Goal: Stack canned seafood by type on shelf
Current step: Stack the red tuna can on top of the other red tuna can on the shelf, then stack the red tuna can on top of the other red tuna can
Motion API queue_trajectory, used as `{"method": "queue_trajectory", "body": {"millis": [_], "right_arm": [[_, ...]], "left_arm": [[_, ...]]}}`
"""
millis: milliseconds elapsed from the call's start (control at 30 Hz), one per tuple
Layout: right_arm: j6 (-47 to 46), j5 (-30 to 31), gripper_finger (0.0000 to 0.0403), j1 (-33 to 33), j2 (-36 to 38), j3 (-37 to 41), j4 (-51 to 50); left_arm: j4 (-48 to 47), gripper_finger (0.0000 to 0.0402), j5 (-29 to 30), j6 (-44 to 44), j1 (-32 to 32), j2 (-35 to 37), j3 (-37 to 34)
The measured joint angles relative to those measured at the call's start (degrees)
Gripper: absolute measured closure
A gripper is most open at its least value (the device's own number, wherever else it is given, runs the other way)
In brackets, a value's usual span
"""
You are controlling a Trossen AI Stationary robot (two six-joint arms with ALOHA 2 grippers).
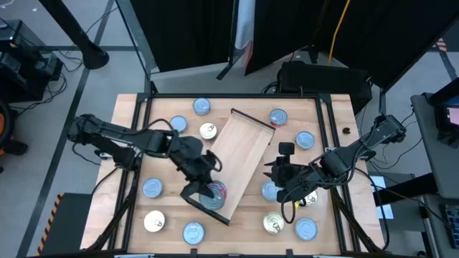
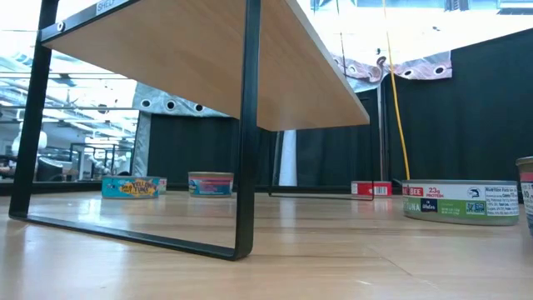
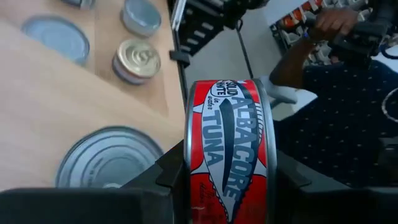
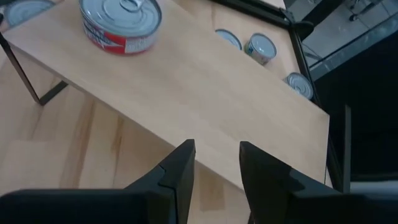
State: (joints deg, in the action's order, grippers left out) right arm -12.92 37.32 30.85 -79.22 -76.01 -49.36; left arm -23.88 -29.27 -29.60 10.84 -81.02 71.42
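The shelf [image 1: 240, 154], a light wooden board on dark legs, stands slantwise in the middle of the table. One red-labelled tin [image 4: 121, 22] sits flat on its near end, also seen as a tin [image 3: 109, 162] in the left wrist view. My left gripper [image 1: 208, 175] hovers over that end, shut on a red "albacore tuna" tin [image 3: 227, 143]. My right gripper [image 4: 217, 171] waits open beside the shelf's right side, at the gripper [image 1: 280, 172] in the high view, with nothing between its fingers. Other tins lie scattered on the table. My left gripper pinches the tuna tin by its two flat faces, one finger [image 3: 171, 177] on each side, low on the tin's face [image 3: 189, 168]. The tin stands on edge with its label band facing the camera, lifted clear above the shelf's near end.
Loose tins lie around the shelf: blue-topped tins [image 1: 201, 107], [image 1: 304, 140], [image 1: 151, 188], [image 1: 192, 231], and pale pull-tab tins [image 1: 208, 130], [image 1: 273, 223]. From table height the shelf's leg [image 2: 248, 125] is close by, with a tin [image 2: 460, 202] on the right. A person [image 3: 323, 56] is beyond the table.
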Motion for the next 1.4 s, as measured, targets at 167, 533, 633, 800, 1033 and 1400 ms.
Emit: {"method": "queue_trajectory", "body": {"millis": [167,533,633,800,1033,1400], "right_arm": [[-0.4,0.0,0.0285,0.0,0.0,0.0,-0.7],[-1.0,-0.1,0.0285,0.0,0.0,0.0,-0.7],[-1.0,-0.1,0.0285,0.0,0.0,0.0,-0.7],[-1.0,-0.1,0.0285,0.0,0.0,0.0,-0.7],[-1.2,-0.1,0.0285,0.0,0.0,0.0,-0.6],[-1.4,-0.1,0.0285,0.0,0.0,0.0,-0.6]], "left_arm": [[-0.6,0.0265,-2.8,1.4,-2.9,-2.1,0.0],[-5.5,0.0226,-5.0,0.3,-4.5,-4.2,0.0],[-5.5,0.0220,-3.8,0.4,-4.5,-4.2,0.0],[-5.6,0.0217,-0.3,1.9,-4.5,-4.2,0.0],[-5.9,0.0213,0.9,3.5,-4.5,-4.1,0.0],[-6.3,0.0094,9.6,8.3,-3.5,-3.8,0.0]]}}
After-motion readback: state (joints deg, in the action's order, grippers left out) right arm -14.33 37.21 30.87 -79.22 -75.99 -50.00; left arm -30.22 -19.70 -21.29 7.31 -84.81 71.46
